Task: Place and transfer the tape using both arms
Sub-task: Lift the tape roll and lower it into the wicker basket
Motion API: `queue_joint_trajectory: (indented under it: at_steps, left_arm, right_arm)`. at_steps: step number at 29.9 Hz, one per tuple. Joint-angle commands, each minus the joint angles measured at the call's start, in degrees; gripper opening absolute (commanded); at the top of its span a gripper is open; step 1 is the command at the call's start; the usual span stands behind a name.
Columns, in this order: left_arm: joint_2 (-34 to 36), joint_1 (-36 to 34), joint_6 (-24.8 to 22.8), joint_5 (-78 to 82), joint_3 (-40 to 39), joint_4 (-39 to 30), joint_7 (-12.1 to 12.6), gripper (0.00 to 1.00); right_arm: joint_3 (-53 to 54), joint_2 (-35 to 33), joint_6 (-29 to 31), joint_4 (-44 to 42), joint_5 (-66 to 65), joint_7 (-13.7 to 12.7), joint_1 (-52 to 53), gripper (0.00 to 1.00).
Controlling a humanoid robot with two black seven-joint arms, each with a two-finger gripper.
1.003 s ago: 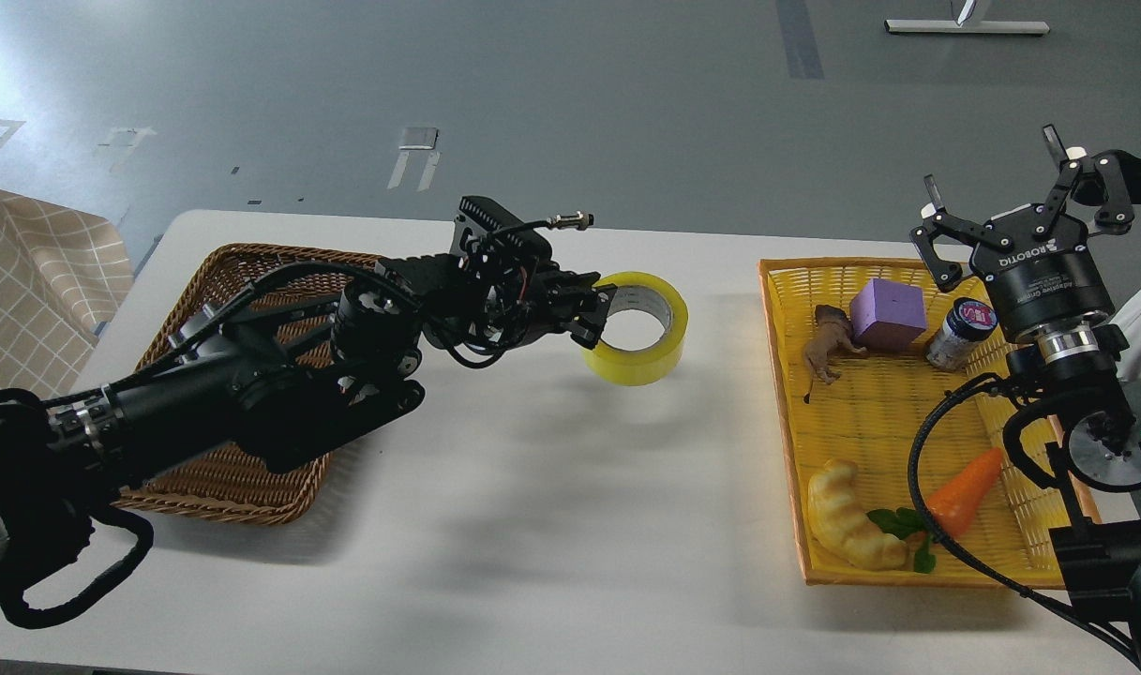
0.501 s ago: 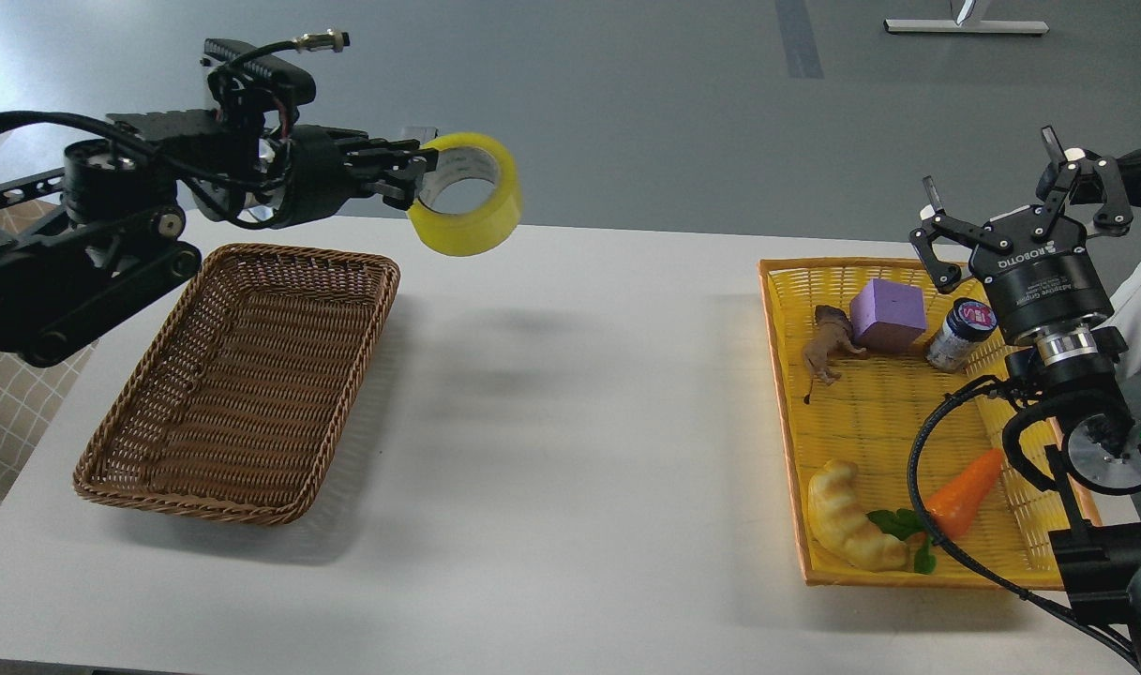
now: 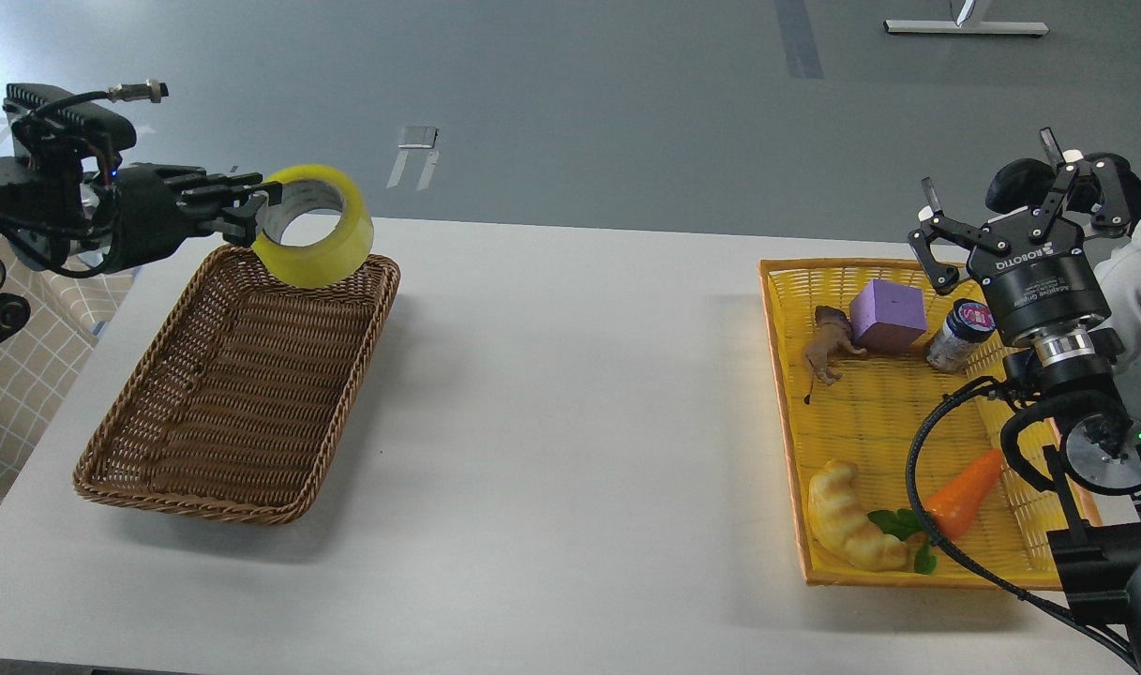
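Observation:
The tape [image 3: 322, 246] is a wide yellow roll with a grey-white core. My left gripper [image 3: 251, 208] is shut on the roll's left wall, one finger inside the core, and holds it in the air above the far right corner of the brown wicker basket [image 3: 204, 412]. My right gripper [image 3: 1011, 202] is open and empty. It is held roughly level above the far right corner of the yellow basket [image 3: 870, 412], fingers spread.
The yellow basket holds a purple block [image 3: 887, 314], a small brown animal figure [image 3: 828, 347], a small jar [image 3: 959, 336], a toy carrot [image 3: 964, 492] and a pale croissant toy [image 3: 847, 520]. A checked cloth [image 3: 26, 366] lies left of the table.
My left arm has swung the tape from the table's middle up and to the left, then brought it over the brown basket's far corner. My right arm has stayed in place.

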Motion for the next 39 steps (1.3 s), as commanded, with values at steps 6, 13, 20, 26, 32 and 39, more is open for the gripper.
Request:
queue_joint_trajectory:
  at_steps: [6, 13, 20, 26, 32, 39]
  left_arm:
    - [1.31, 6.72, 3.16, 0.70, 0.05, 0.23, -0.75, 0.00]
    - [1.22, 11.83, 7.65, 2.10, 0.05, 0.67, -1.72, 0.00]
    - [1.22, 14.11, 9.05, 2.10, 0.05, 1.63, -1.81, 0.00]
    - [1.31, 15.87, 9.32, 2.19, 0.05, 3.73, -1.90, 0.00]
    - [0.60, 16.31, 9.32, 2.19, 0.05, 5.85, -1.98, 0.00]
    - [-0.54, 16.40, 9.41, 2.02, 0.05, 6.91, -1.90, 0.00]
  right_arm:
    - [-0.06, 0.02, 0.00, 0.00, 0.00, 0.00, 0.00, 1.00]
    - [-0.06, 0.02, 0.00, 0.00, 0.00, 0.00, 0.00, 1.00]
    - [-0.06, 0.10, 0.00, 0.09, 0.00, 0.00, 0.00, 1.00]
    - [-0.06, 0.10, 0.00, 0.08, 0.00, 0.00, -0.18, 1.00]
    - [-0.06, 0.02, 0.00, 0.00, 0.00, 0.00, -0.09, 1.00]
    - [-0.06, 0.02, 0.00, 0.09, 0.00, 0.00, -0.18, 1.00]
